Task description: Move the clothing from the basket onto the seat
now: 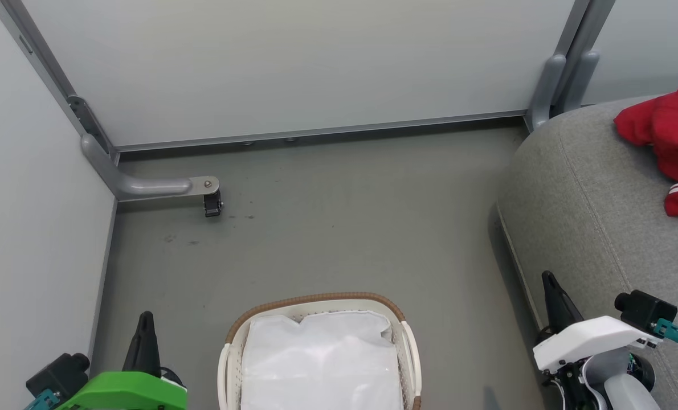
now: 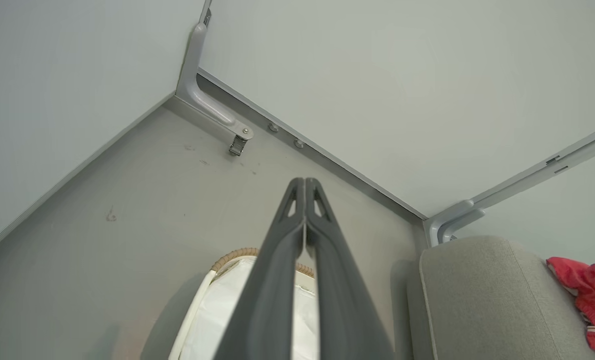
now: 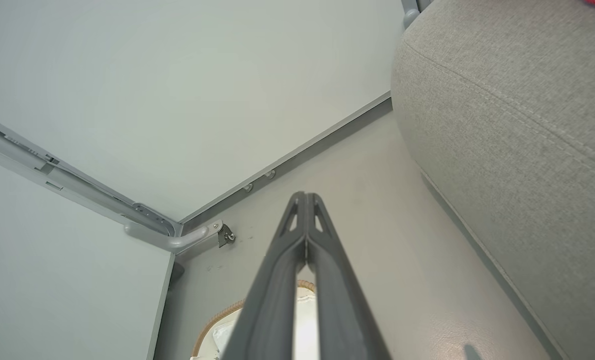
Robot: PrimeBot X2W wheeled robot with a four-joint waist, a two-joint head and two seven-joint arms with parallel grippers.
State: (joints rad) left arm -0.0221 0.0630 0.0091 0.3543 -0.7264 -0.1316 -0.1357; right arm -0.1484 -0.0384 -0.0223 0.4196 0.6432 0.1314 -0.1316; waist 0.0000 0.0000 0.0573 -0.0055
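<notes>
On the seat [image 1: 578, 193], red clothing [image 1: 672, 128]

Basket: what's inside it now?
A white sheet covers the basket's inside; the red clothing lies on the seat. Anything under the sheet is hidden, and the basket's near end is cut off.

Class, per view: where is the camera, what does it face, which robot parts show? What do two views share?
Head: on head, down at basket, seat; left gripper, right gripper show.
Left wrist: on left arm, along shut fingers, over basket.
Right wrist: on right arm, along shut fingers, beside seat.
All share basket, seat.
</notes>
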